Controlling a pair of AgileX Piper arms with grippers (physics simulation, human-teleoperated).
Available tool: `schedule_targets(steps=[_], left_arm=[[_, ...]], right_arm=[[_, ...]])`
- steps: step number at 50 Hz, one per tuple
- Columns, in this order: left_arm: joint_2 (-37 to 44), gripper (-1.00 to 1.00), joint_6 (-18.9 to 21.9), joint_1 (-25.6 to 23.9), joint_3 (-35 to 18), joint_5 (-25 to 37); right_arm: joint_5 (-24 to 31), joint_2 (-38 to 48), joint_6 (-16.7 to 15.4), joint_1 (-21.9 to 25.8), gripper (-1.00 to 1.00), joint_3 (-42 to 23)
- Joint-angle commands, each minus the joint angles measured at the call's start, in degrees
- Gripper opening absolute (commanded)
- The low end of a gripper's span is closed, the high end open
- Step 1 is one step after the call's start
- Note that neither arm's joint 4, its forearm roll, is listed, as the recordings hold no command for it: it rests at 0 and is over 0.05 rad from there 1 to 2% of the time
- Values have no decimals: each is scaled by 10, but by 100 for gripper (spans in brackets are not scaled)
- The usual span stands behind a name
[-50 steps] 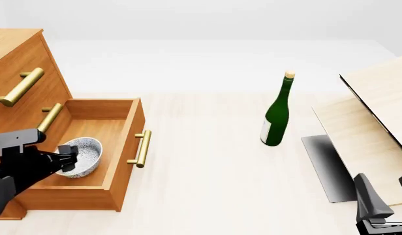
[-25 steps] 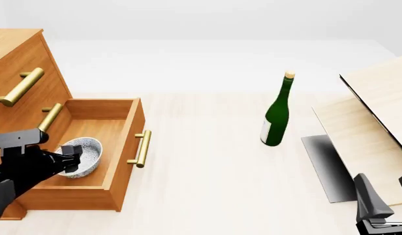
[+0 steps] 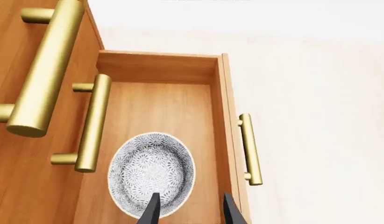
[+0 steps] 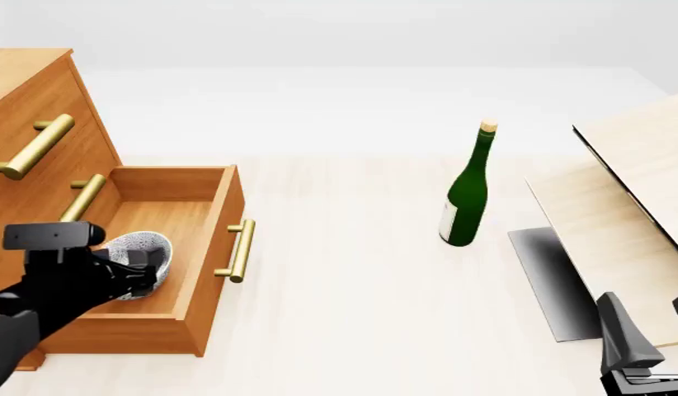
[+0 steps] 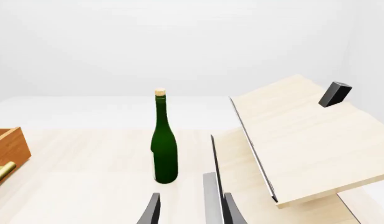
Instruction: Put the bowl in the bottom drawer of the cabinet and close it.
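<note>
The speckled white bowl (image 3: pixel 151 173) sits upright on the floor of the pulled-out bottom drawer (image 3: pixel 156 109) of the cabinet (image 4: pixel 36 99). In the front view my left arm covers much of the bowl (image 4: pixel 141 244). My left gripper (image 3: pixel 192 210) hovers open above the drawer (image 4: pixel 213 276). One finger (image 3: pixel 152 207) is over the bowl's near rim and the other is over the drawer's front wall. Nothing is held. My right gripper (image 4: pixel 651 330) stands open at the front right, far from the cabinet.
The drawer's brass handle (image 4: pixel 240 250) faces the open table. A green wine bottle (image 4: pixel 466 198) stands mid-table. Pale wooden boards (image 4: pixel 636 190) lean at the right over a dark grey plate (image 4: pixel 548 276). Two upper drawer handles (image 3: pixel 48 70) jut out above the drawer.
My left gripper has shifted right and a little lower in the picture, over the bowl, hiding more of it in the front view. The bowl rests in the drawer. The right arm has not moved.
</note>
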Motion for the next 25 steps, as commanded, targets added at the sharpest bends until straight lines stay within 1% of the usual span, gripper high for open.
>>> schedule_targets(steps=[1,3,12,25], left_arm=[[-12,100,-7,-45,-2,7],[-18,100,-10,-58,-2,10],[-33,100,-14,-88,-2,15],[-50,100,-17,-120,-7,25]], right_arm=[[0,-1,0,0,100,0],[0,-1,0,0,100,0],[0,0,0,0,100,0],[0,-1,0,0,100,0]])
